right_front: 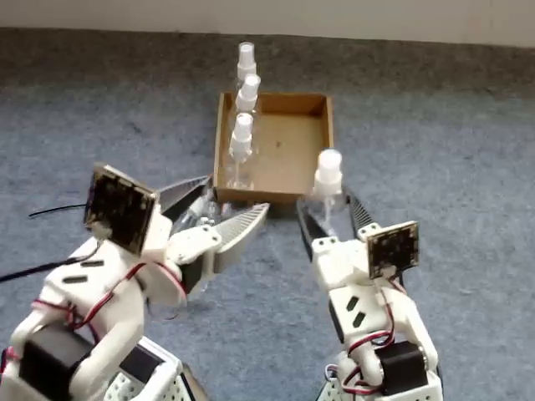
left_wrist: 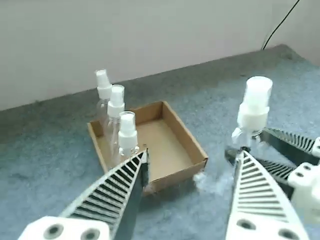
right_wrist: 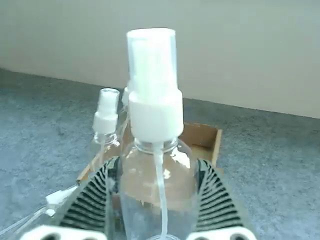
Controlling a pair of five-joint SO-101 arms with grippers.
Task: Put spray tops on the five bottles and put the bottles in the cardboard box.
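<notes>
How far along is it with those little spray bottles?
Three capped bottles stand along the box's left side; whether all are inside is unclear. The right gripper holds a fourth bottle, capped, in front of the box. It still has to go in.

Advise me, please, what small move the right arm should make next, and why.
Probably lift the bottle forward over the cardboard box's near wall into its bare right half. The right tool is shut on that bottle, spray top on, just before the box, while other bottles stand along its left side.

Plain indoor room, grey carpet underfoot, bare pale wall behind, black cable trailing
</notes>
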